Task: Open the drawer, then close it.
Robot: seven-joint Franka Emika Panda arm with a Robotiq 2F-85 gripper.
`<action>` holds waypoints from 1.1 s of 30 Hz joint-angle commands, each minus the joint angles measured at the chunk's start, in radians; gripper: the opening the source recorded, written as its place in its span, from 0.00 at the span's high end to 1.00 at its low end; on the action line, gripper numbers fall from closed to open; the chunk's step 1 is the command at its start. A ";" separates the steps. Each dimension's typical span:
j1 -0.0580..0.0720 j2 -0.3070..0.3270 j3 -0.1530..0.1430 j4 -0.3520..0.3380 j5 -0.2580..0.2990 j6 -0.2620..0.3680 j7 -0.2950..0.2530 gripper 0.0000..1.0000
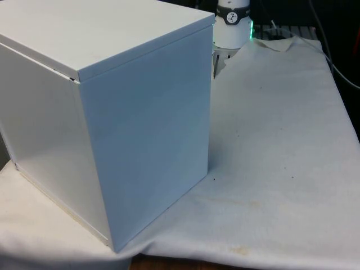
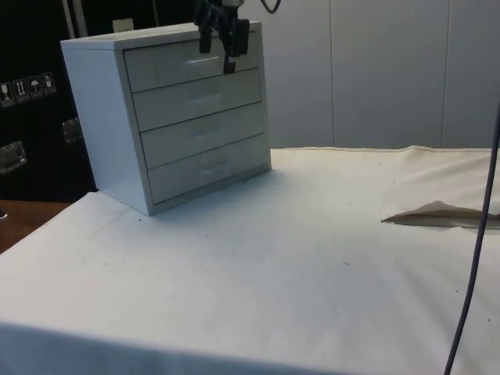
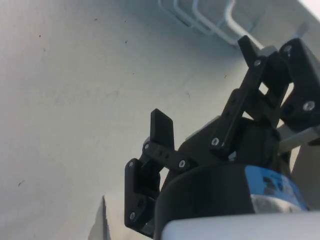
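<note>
You have a white cloth (image 2: 258,258) covering the table across the lower half of the side view; it is creased, lightly speckled, and folded up at the right edge, where a tan strip (image 2: 437,215) shows beneath. Pale wall panels (image 2: 375,74) fill the upper right of that frame, split by thin vertical seams. At the upper left you see a dark cabinet (image 2: 31,117) with small white stickers, and brown wood (image 2: 23,219) below it at the left edge. In the front view, the cloth (image 1: 281,140) spreads over the right half, with cables (image 1: 337,62) at the upper right against a dark backdrop.
</note>
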 commanded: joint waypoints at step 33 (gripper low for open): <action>-0.007 0.076 -0.020 -0.018 -0.089 0.117 -0.076 0.00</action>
